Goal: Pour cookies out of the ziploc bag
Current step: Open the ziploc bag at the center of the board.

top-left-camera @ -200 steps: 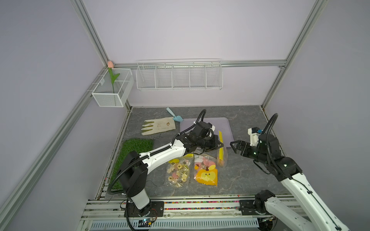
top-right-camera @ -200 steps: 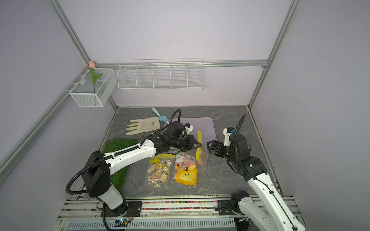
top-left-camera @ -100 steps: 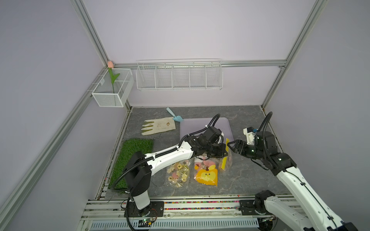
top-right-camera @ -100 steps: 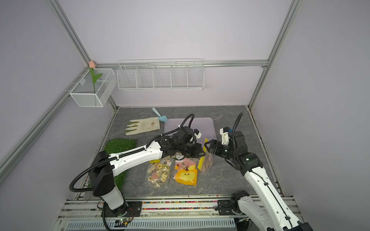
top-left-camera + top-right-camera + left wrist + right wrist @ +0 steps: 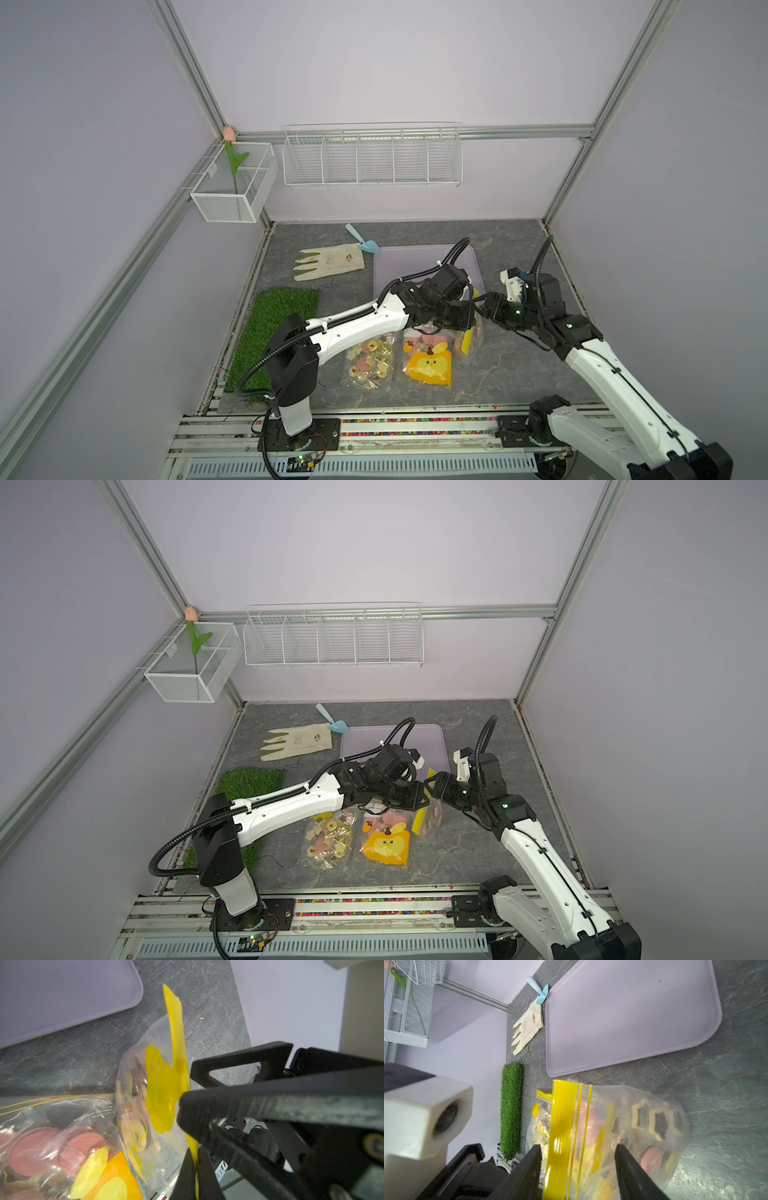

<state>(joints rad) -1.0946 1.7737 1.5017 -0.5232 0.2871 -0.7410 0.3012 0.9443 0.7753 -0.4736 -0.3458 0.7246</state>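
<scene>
A clear ziploc bag (image 5: 468, 341) (image 5: 430, 817) with a yellow top strip hangs upright just above the table, in front of the lilac tray. My left gripper (image 5: 196, 1167) (image 5: 466, 323) is shut on that yellow strip (image 5: 176, 1032). Inside the bag lie cookies (image 5: 654, 1122): cream star rings, pink discs, dark pieces. My right gripper (image 5: 578, 1145) (image 5: 433, 784) faces the left one, its jaws apart on either side of the bag's top with gaps showing. Its fingers (image 5: 249, 1103) cross the left wrist view.
Two more clear bags lie by the front edge, one with star cookies (image 5: 369, 362), one with an orange cartoon face (image 5: 429, 362). The lilac tray (image 5: 415, 259) sits behind. A glove (image 5: 328, 264), a blue trowel (image 5: 363, 242) and a grass mat (image 5: 274, 332) are at the left.
My left gripper has carried the bag rightward and forward, off the tray's edge. The right arm has come in to meet it, and its jaws have narrowed around the bag's top.
</scene>
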